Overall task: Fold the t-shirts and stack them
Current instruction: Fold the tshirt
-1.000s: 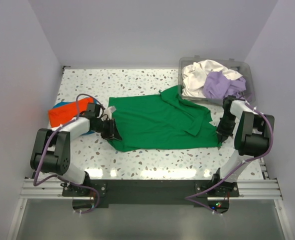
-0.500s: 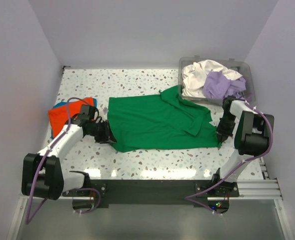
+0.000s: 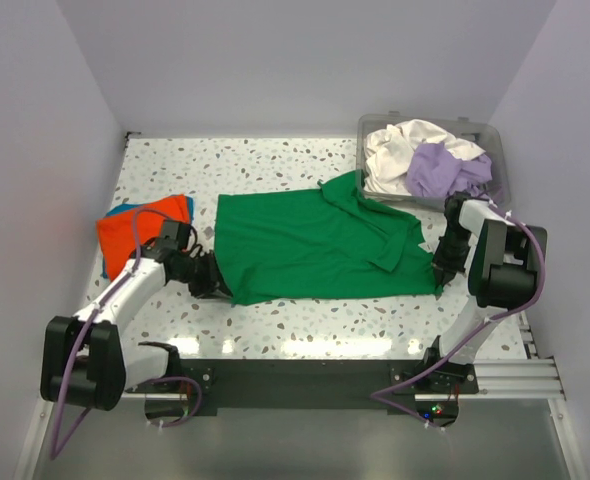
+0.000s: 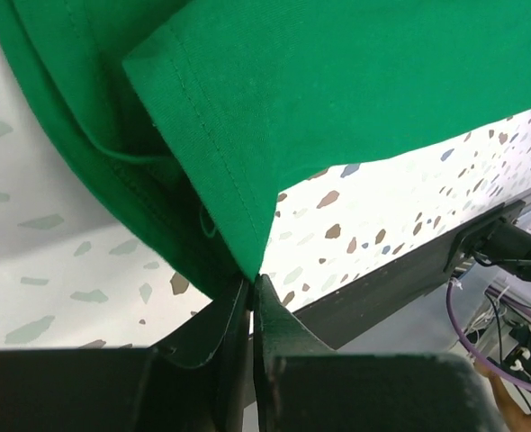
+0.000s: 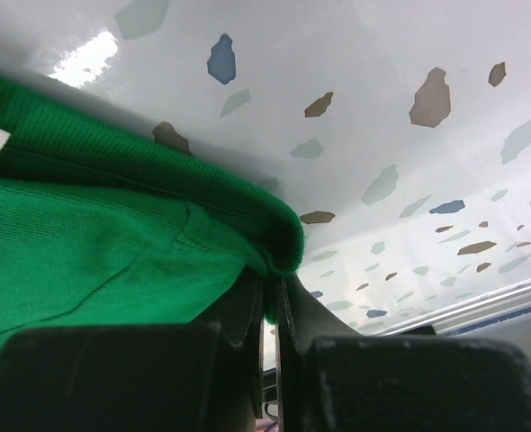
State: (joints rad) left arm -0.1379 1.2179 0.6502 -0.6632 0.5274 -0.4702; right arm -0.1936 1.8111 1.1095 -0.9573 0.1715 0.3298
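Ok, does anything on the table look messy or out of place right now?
The green t-shirt is not flat: a flap is folded over on its right half, and its far edge bunches against the clear bin. Nothing looks spilled or damaged.

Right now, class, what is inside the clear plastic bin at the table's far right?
Inside the clear bin lie a crumpled white t-shirt and a lavender t-shirt partly on top of it. Whatever lies beneath them, and the bin's floor, is covered.
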